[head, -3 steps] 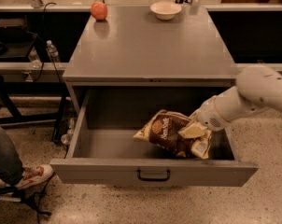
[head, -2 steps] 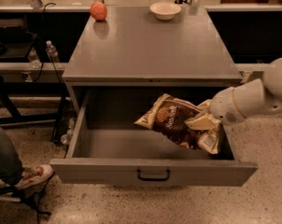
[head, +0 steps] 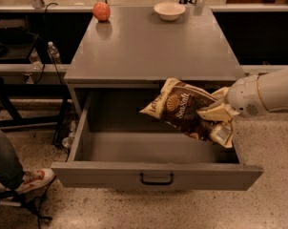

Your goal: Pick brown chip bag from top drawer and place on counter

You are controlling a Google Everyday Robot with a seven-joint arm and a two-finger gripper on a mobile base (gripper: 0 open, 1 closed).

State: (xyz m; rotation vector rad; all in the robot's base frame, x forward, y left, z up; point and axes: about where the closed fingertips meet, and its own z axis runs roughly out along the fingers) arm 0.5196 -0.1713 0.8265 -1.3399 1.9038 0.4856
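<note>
The top drawer [head: 158, 175] is pulled open. The gripper [head: 213, 114] hangs over the drawer's right side, w/ its 2 fingers pinched tight on the right end of the brown chip bag [head: 180, 108]. The bag is up in the air above the drawer's right half, tilted. The counter [head: 153, 51] is right above the drawer; far back on it sit 1 red ball [head: 101, 11] & 1 white bowl [head: 169, 11].

I saw the counter [head: 153, 46] carrying a reddish round fruit [head: 101, 11] and a white bowl [head: 169, 10] along its far edge, well apart. The gripper [head: 214, 114] hung below its front edge, over the open top drawer [head: 153, 175], clamping the brown chip bag [head: 180, 106].
</note>
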